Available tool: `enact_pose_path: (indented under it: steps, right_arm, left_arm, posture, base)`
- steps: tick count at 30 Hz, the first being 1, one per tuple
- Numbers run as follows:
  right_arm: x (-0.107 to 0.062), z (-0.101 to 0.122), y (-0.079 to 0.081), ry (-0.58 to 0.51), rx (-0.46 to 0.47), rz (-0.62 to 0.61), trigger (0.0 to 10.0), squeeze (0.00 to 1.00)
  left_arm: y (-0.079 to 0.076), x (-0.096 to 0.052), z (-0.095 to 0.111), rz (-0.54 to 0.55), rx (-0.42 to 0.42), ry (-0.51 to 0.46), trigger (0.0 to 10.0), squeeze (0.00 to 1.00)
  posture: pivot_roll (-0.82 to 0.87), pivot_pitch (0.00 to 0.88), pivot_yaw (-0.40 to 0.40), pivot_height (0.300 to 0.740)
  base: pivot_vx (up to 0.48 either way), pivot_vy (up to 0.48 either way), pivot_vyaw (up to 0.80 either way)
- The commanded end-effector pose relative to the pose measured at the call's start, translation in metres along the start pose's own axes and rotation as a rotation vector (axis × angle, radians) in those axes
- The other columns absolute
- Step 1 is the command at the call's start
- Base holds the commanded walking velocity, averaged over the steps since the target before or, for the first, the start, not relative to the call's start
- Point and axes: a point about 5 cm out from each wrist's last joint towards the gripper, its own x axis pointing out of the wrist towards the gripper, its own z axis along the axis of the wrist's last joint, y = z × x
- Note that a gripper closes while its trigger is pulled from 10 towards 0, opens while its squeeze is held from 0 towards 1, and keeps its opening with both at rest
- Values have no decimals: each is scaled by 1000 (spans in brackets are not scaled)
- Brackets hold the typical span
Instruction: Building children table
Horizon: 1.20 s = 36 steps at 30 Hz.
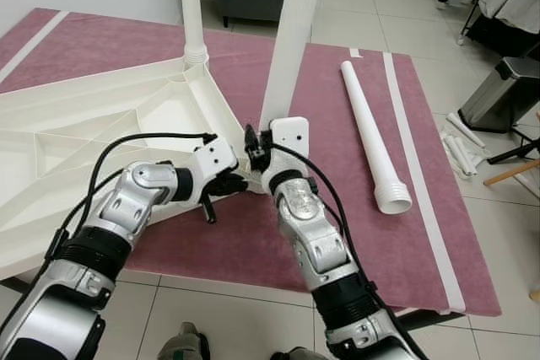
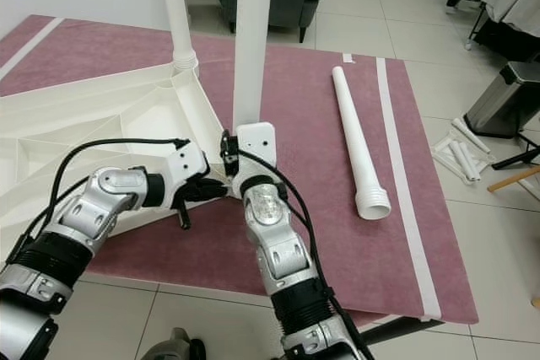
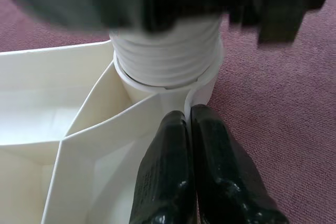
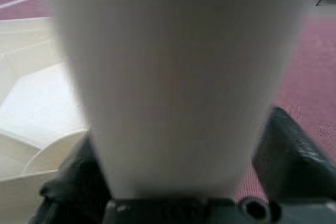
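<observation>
Upside-down white tabletop (image 1: 101, 124) lies on maroon rug (image 1: 337, 233). R gripper (image 4: 178, 182) is open around upright leg (image 1: 291, 40) at near corner socket (image 3: 168, 72). L gripper (image 3: 189, 145), fingers pressed together, touches that corner. 1 leg (image 1: 192, 6) already stands at far corner; spare leg (image 1: 371, 137) lies on rug, well apart.

Head eyes: I look down from above; both share the tabletop (image 1: 101, 124).
Wrists: close on the table leg (image 4: 173, 77).
</observation>
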Motion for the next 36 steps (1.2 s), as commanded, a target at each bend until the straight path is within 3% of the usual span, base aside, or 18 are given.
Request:
enact_pose_path:
  steps: [1,2,3,4,5,6,7,15,17,19,20,21,22,26,27,28,29,36]
  right_arm:
    - [-6,-24,-11,102,8,-59,10000,1000]
    - [-5,-21,-11,80,20,-25,10000,616]
    - [-5,-21,-11,80,20,-25,10000,616]
    - [-4,-15,-9,50,31,26,10000,0]
    - [-3,-8,-6,6,49,90,10000,0]
    - [-3,-8,-6,6,49,90,10000,0]
    - [-7,8,0,-81,65,234,10000,0]
    - [-14,19,2,-149,36,368,10000,0]
    - [-16,21,-4,-164,0,394,10000,0]
    - [-16,21,-5,-166,-7,394,10000,0]
    - [-16,20,-8,-164,-12,399,10000,0]
    - [-16,20,-8,-164,-12,399,10000,0]
    - [-16,20,-10,-162,-22,402,10000,0]
    - [-15,19,-20,-152,-52,428,10000,0]
    - [-15,19,-22,-150,-58,440,10000,0]
    - [-15,19,-22,-150,-58,440,10000,0]
    - [-15,19,-23,-148,-61,455,10000,0]
    - [-12,21,-33,-132,-84,518,10000,0]
  left_arm:
    - [3,-5,13,-15,42,-64,0,0]
    - [3,-5,13,-14,42,-64,0,0]
    - [3,-5,13,-14,42,-64,0,0]
    - [3,-5,13,-12,42,-63,0,0]
    - [3,-5,12,-9,43,-61,2431,0]
    - [3,-5,12,-9,43,-61,2431,0]
    - [3,-4,12,-5,56,-53,10000,0]
    - [1,-4,11,-1,74,-47,10000,0]
    - [-2,-4,8,-5,74,-47,10000,380]
    - [-2,-4,8,-5,74,-47,10000,380]
    - [-3,-4,7,-5,74,-47,10000,773]
    - [-3,-4,7,-5,74,-47,10000,773]
    - [-3,-4,7,-10,68,-49,10000,1000]
    - [-2,-3,7,7,74,-49,10000,1000]
    - [-2,-3,7,11,75,-50,10000,157]
    - [-2,-3,7,11,75,-50,10000,157]
    - [-2,-3,7,16,72,-51,10000,0]
    - [-2,-12,4,69,57,-35,10000,0]
  posture:
    - [139,92,-6,740]
    - [138,92,-6,740]
    - [138,92,-6,740]
    - [138,91,-5,740]
    - [138,91,-5,740]
    - [138,91,-5,740]
    - [139,91,-5,740]
    - [137,87,-8,740]
    - [136,85,-9,740]
    - [136,85,-9,740]
    - [134,80,-9,740]
    - [134,80,-9,740]
    - [133,79,-8,740]
    - [131,73,-6,740]
    - [128,67,-3,740]
    - [128,67,-3,740]
    - [128,67,-3,740]
    - [125,58,5,740]
  base:
    - [0,0,0]
    - [0,0,0]
    - [0,0,0]
    - [0,0,0]
    - [0,0,0]
    - [0,0,0]
    - [0,0,0]
    - [0,0,0]
    - [0,0,0]
    - [0,0,0]
    - [0,0,0]
    - [0,0,0]
    - [0,0,0]
    - [0,0,0]
    - [0,0,0]
    - [0,0,0]
    - [0,0,0]
    - [0,0,0]
